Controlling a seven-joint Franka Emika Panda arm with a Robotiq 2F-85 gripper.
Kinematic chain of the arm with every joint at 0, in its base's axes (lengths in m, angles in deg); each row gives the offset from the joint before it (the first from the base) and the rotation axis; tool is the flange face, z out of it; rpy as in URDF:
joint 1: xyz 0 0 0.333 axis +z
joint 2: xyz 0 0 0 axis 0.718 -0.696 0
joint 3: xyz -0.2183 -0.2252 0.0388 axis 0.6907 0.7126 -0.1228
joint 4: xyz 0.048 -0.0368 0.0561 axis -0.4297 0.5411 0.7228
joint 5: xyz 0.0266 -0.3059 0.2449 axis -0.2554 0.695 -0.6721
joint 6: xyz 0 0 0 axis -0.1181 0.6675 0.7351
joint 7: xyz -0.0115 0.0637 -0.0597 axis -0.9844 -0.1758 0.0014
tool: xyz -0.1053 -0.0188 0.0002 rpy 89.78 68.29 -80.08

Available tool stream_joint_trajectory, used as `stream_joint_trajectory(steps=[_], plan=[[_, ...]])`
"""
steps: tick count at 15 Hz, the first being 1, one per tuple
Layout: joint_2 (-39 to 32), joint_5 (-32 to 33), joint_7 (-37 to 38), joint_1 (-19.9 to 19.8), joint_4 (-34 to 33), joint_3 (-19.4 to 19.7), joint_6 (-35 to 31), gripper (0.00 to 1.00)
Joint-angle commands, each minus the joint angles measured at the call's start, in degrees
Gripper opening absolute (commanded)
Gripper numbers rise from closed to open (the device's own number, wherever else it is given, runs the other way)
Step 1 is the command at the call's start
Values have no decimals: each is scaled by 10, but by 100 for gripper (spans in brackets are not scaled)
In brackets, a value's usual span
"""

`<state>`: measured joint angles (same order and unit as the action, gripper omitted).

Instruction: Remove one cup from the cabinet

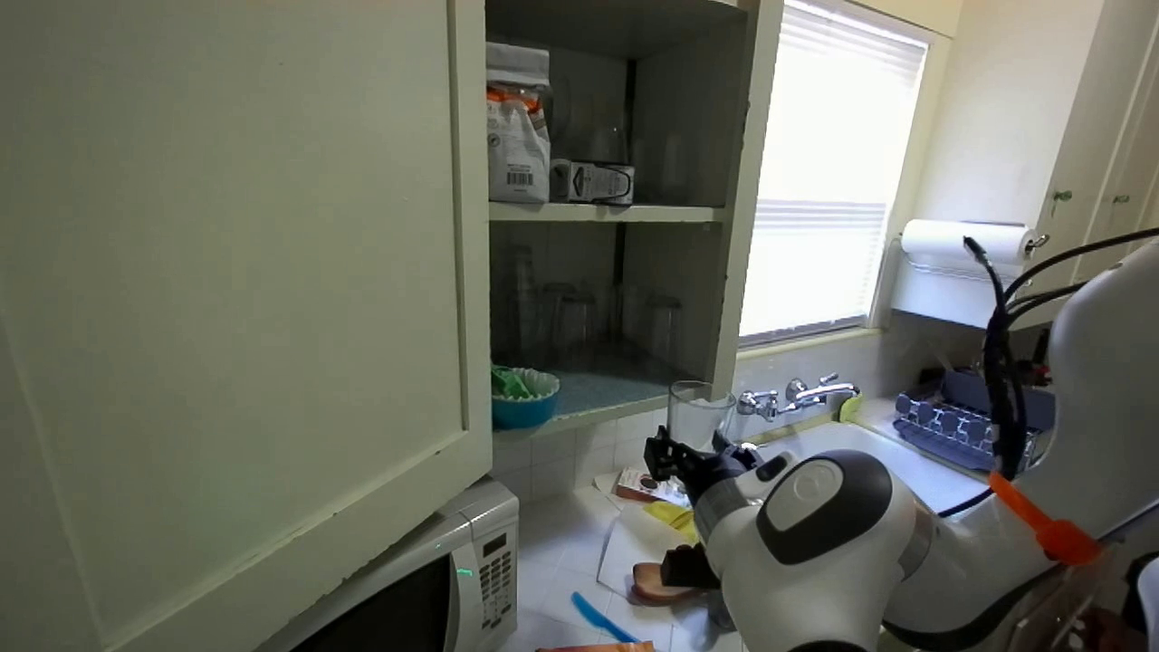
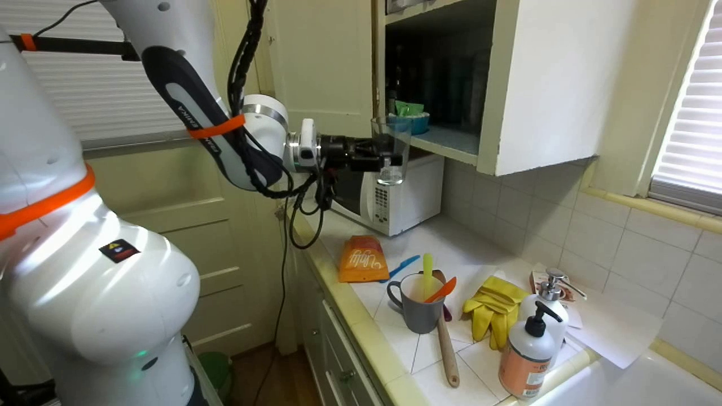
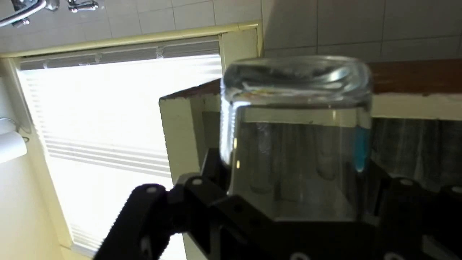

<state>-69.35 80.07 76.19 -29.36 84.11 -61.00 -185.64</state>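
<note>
I have one clear glass cup gripped from both sides in my pincer, upright and just outside the cabinet, in front of its opening. The taking-out itself I judge done: in both exterior views the cup is past the cabinet's front edge, held well above the tiled surface. What is left, as I read it, is to carry it farther off and set it down, though the task names no place for that. Other glasses stand in the lower part of the cabinet, too dim to count; one cup is all I am asked for.

The cup is smooth and transparent, with a thick base and walls that widen toward the rim. I expect it to be hard and slippery, so a steady squeeze matters. The cabinet looks like painted wood, its cream coat chipped along the edges, its flat, broad door swung wide. A round blue bowl with something green in it sits near the front edge inside. Down on the surface are limp yellow gloves, a grey mug and the boxy white microwave.
</note>
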Motion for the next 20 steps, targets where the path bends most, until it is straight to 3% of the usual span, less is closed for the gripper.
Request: stream_joint_trajectory(steps=[1, 3, 4, 9, 12, 17, 20], plan=[[-7, 0, 5, 4, -1, 3, 2, 86], [-10, -1, 7, 4, -2, 3, 2, 86], [-10, -1, 8, 4, -2, 3, 2, 61], [-101, 87, 52, -13, -18, 19, -32, 61], [-164, 174, 89, -28, -41, 27, -54, 61], [-271, 331, 106, -64, -125, 45, -63, 61], [-332, 381, 117, -81, -188, 43, -80, 61]])
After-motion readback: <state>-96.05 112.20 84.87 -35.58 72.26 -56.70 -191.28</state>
